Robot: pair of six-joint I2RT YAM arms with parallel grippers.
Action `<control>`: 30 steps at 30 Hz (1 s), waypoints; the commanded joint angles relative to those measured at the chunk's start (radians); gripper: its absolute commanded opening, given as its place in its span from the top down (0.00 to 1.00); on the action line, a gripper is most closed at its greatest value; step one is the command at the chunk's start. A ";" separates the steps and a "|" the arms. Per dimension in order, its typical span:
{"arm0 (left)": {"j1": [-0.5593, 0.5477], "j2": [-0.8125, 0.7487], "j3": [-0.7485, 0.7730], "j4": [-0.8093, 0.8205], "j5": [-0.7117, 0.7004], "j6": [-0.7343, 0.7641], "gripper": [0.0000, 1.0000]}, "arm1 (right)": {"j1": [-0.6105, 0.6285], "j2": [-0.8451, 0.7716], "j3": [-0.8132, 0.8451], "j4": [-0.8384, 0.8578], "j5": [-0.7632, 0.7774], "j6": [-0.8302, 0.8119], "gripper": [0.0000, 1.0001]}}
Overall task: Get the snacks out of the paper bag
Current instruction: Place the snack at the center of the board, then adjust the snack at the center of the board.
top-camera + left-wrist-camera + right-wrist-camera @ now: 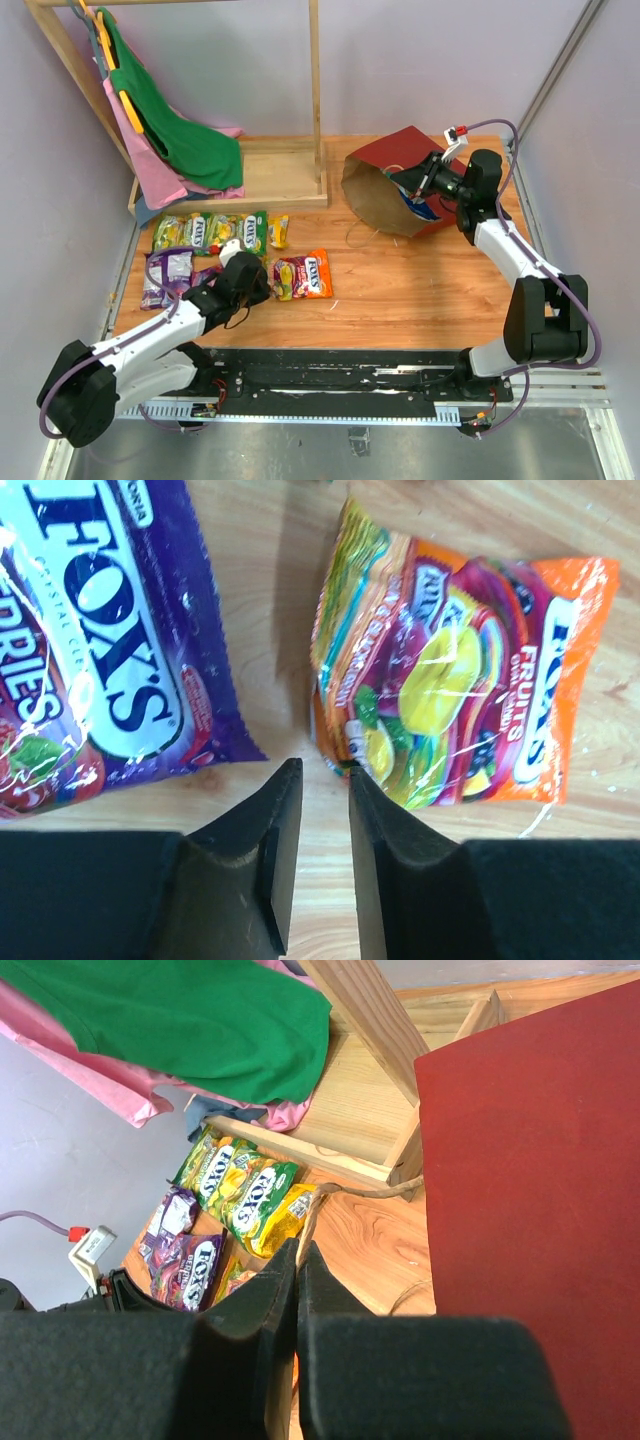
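The paper bag (392,158) lies on its side at the back right, dark red outside, its brown mouth facing left. A blue chip bag (418,207) shows inside it. My right gripper (427,180) (297,1251) is shut on the bag's thin tan handle (352,1192), beside the red wall (530,1210). Green packets (210,232), a yellow one (279,231) and purple ones (168,275) lie on the table at the left. My left gripper (262,288) (322,775) stands slightly open over bare wood, between a purple packet (110,650) and an orange packet (470,680), its right fingertip at the orange packet's corner.
A wooden rack (316,90) stands at the back left, with a green cloth (190,140) and a pink cloth (150,165) on hangers. Its wooden base (285,175) runs just behind the row of packets. Lilac walls close in the table on both sides.
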State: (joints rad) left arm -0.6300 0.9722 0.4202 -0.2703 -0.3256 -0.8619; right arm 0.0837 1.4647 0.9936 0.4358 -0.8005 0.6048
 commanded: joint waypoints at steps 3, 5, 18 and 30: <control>0.003 -0.053 -0.042 -0.030 0.045 -0.015 0.63 | 0.021 -0.002 0.020 0.019 -0.003 0.003 0.72; 0.003 -0.057 -0.042 -0.033 0.053 -0.012 0.60 | 0.024 -0.018 0.013 0.025 0.011 0.004 0.50; 0.003 -0.074 -0.048 -0.039 0.091 0.038 0.56 | 0.068 -0.252 0.180 -0.579 0.680 -0.119 0.01; 0.006 -0.061 -0.073 0.015 0.024 0.069 0.66 | 0.496 -0.352 0.233 -0.642 0.921 -0.355 0.09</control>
State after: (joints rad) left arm -0.6300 0.8848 0.3511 -0.2977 -0.2596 -0.8204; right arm 0.4728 1.0279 1.2346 -0.1261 0.0727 0.3328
